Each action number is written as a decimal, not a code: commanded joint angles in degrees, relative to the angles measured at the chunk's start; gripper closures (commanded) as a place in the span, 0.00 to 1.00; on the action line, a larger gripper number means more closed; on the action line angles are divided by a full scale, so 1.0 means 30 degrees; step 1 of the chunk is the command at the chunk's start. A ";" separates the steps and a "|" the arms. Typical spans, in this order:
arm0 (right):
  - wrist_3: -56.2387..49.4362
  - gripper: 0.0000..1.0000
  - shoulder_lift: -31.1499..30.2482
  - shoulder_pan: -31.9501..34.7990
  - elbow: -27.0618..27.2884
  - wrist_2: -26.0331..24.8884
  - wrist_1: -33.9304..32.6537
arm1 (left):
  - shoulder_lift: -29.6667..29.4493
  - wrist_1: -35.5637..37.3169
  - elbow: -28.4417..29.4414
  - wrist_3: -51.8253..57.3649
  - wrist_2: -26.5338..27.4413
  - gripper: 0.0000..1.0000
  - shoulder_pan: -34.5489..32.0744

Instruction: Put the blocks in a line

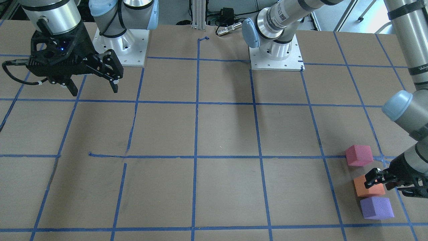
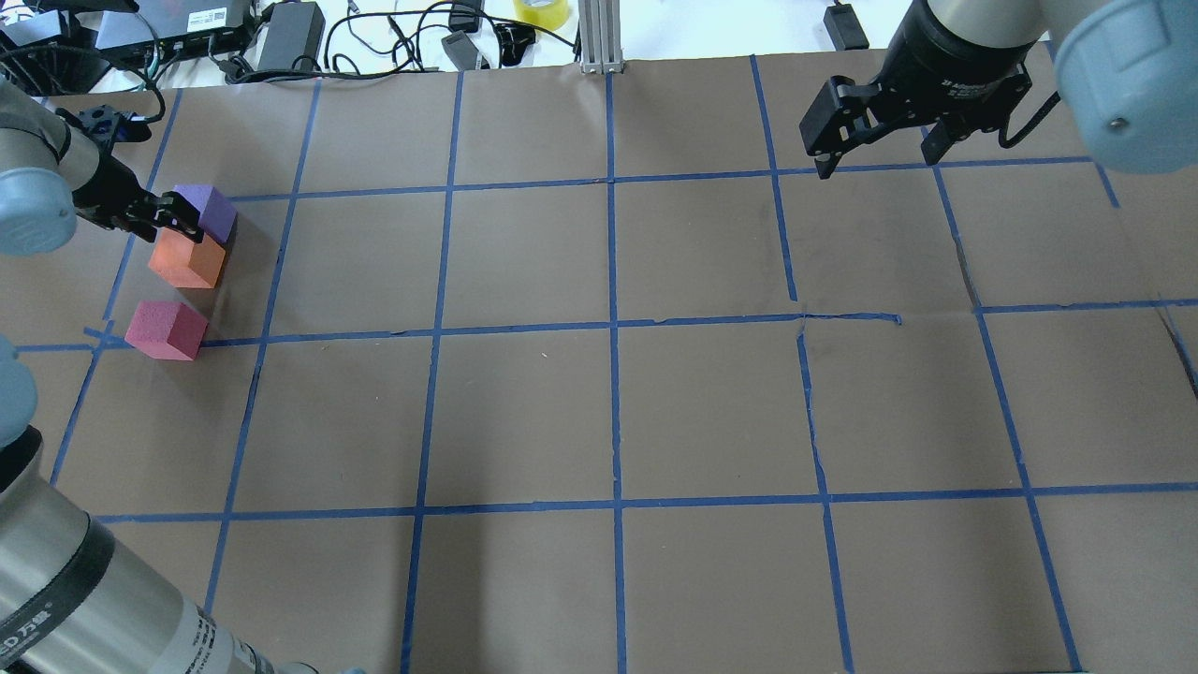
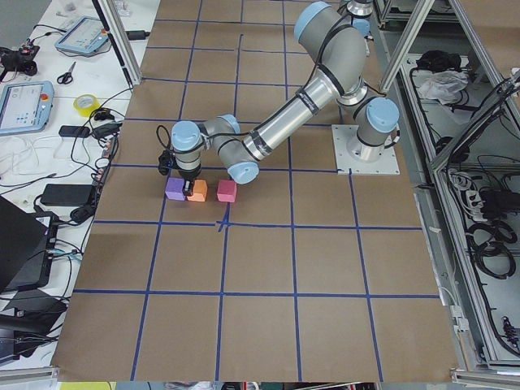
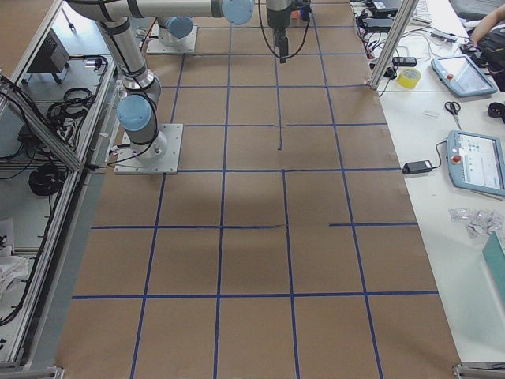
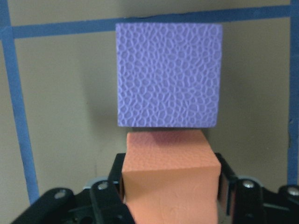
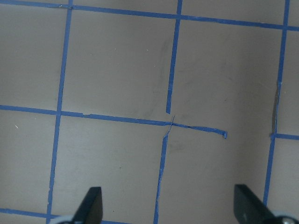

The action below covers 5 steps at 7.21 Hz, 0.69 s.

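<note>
Three foam blocks stand in a row at the table's left end. The pink-red block (image 1: pixel 359 155) (image 2: pixel 167 329) stands a little apart. The orange block (image 1: pixel 367 191) (image 2: pixel 187 262) sits against the purple block (image 1: pixel 377 208) (image 2: pixel 208 208). My left gripper (image 1: pixel 389 184) (image 2: pixel 164 217) is low over them. In the left wrist view its jaws are opening on both sides of the orange block (image 5: pixel 170 163), with the purple block (image 5: pixel 168 74) just beyond. My right gripper (image 1: pixel 93 88) (image 2: pixel 875 159) hangs open and empty above the table's far right part; it also shows in the right wrist view (image 6: pixel 170 210).
The brown table (image 2: pixel 608 412) has a grid of blue tape lines. The arm bases (image 1: pixel 122 50) (image 1: pixel 276 57) stand at the robot's edge. Cables, power bricks and a tape roll (image 2: pixel 541 11) lie beyond the far edge.
</note>
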 commanded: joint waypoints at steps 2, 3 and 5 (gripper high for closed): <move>0.0000 0.00 0.0001 0.0004 0.0002 0.0204 0.0002 | 0.6014 -1.0900 0.2194 -0.6346 -0.1171 0.00 -0.3288; -0.0029 0.00 0.0001 0.0004 0.0002 0.0118 0.0002 | 0.7166 -1.2308 0.2989 -0.8467 -0.1239 0.00 -0.5481; 0.0000 0.00 0.0030 0.0004 0.0002 -0.0059 0.0002 | 0.7763 -1.2118 0.2591 -1.1282 -0.1242 0.00 -0.8508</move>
